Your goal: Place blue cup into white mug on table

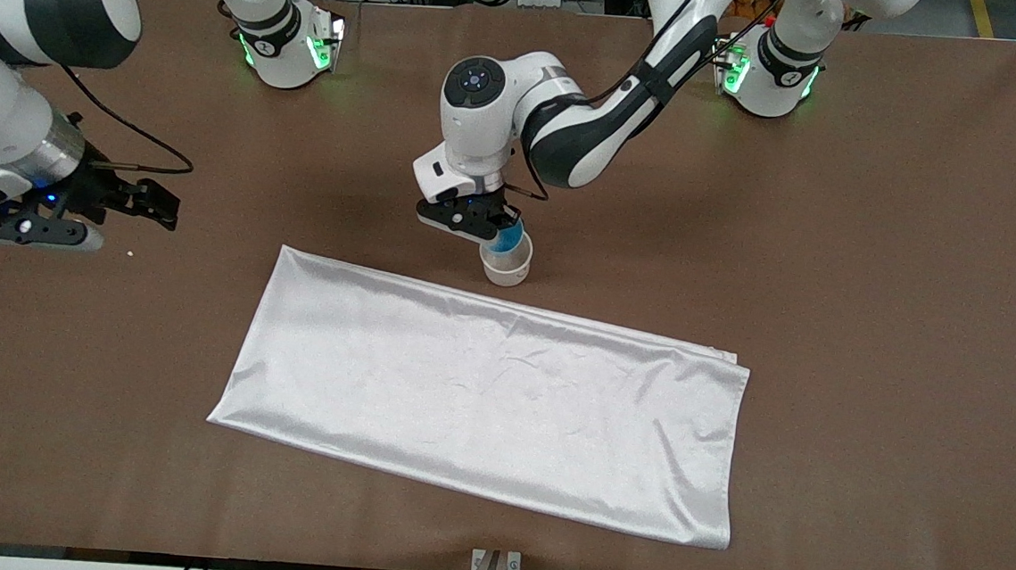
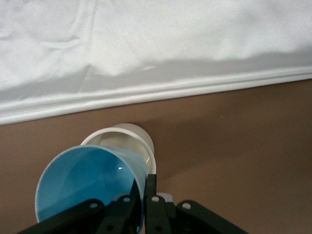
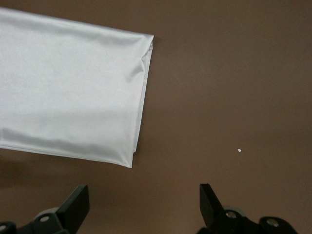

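The blue cup (image 1: pixel 504 236) is tilted and held right over the mouth of the white mug (image 1: pixel 506 270), which stands on the brown table (image 1: pixel 875 284) just past the cloth's edge. My left gripper (image 1: pixel 492 221) is shut on the cup's wall. In the left wrist view the cup (image 2: pixel 83 187) covers part of the mug's rim (image 2: pixel 144 139), and the gripper (image 2: pixel 145 197) pinches the cup's rim. The mug's handle is hidden. My right gripper (image 1: pixel 162 205) is open and empty, moving over bare table at the right arm's end; it also shows in the right wrist view (image 3: pixel 144 204).
A white satin cloth (image 1: pixel 483 391) lies flat on the middle of the table, nearer the front camera than the mug; it also shows in both wrist views (image 2: pixel 156 44) (image 3: pixel 68 87). A tiny white crumb (image 1: pixel 132 253) lies under the right gripper.
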Robot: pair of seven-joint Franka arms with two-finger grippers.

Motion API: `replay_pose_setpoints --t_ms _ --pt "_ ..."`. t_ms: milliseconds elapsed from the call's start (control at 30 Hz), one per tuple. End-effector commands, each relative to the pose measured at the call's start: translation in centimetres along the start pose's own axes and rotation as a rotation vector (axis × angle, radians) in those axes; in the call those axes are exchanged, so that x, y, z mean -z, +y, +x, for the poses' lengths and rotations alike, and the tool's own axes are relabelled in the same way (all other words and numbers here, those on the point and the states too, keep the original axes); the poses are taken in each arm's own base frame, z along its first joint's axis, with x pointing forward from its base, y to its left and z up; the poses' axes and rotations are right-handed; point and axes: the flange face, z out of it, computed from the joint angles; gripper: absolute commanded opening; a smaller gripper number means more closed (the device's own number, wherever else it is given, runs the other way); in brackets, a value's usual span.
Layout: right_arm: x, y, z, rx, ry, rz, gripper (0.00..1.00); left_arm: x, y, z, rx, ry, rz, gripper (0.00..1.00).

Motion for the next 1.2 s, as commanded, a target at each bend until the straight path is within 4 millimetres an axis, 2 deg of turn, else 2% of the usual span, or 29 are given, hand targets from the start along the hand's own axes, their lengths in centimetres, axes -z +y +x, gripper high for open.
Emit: replay_pose_setpoints --t_ms 0,67,267,433,633,667,700,733,767,800,967,1100,1167 --pt "2.8 1.8 0.9 0.044 0.039 0.027 1.0 -1.2 0.3 0.4 -0.019 0.046 0.064 0.0" --pt "3.7 2.5 0.9 0.067 0.048 0.027 1.0 -1.9 0.2 0.4 -0.025 0.045 0.076 0.0" --pt "4.6 3.4 0.4 0.053 0.011 0.027 1.0 -2.7 0.0 0.2 -0.033 0.038 0.088 0.0" --pt "5.0 3.3 0.2 0.051 0.007 0.027 1.0 -3.5 0.1 0.2 -0.035 0.037 0.082 0.0" --pt "6.5 2.3 0.1 0.064 0.025 0.027 1.0 -4.3 0.2 0.2 -0.032 0.037 0.074 0.0" --pt "6.5 2.2 0.1 0.064 0.025 0.027 1.0 -4.4 0.2 0.2 -0.031 0.035 0.074 0.04" --pt "6.5 2.2 0.1 0.064 0.025 0.027 1.0 -4.4 0.2 0.2 -0.031 0.035 0.074 0.16" --pt "6.5 2.2 0.1 0.065 0.024 0.027 1.0 -4.4 0.2 0.2 -0.031 0.035 0.074 0.33" --pt "6.6 2.1 0.1 0.07 0.025 0.027 1.0 -4.4 0.2 0.2 -0.032 0.034 0.074 0.61" --pt "6.6 2.2 0.0 0.068 0.022 0.029 1.0 -4.4 0.1 0.3 -0.035 0.035 0.075 1.0" --pt "6.8 1.9 -0.2 0.071 0.019 0.032 1.0 -3.9 -0.1 0.5 -0.04 0.041 0.072 1.0" --pt "8.1 1.7 -1.0 0.055 0.032 0.111 1.0 -3.5 -0.1 0.6 -0.04 0.046 0.07 1.0" --pt "8.1 1.7 -1.2 0.054 0.021 0.117 1.0 -2.8 0.0 0.7 -0.035 0.055 0.064 1.0"
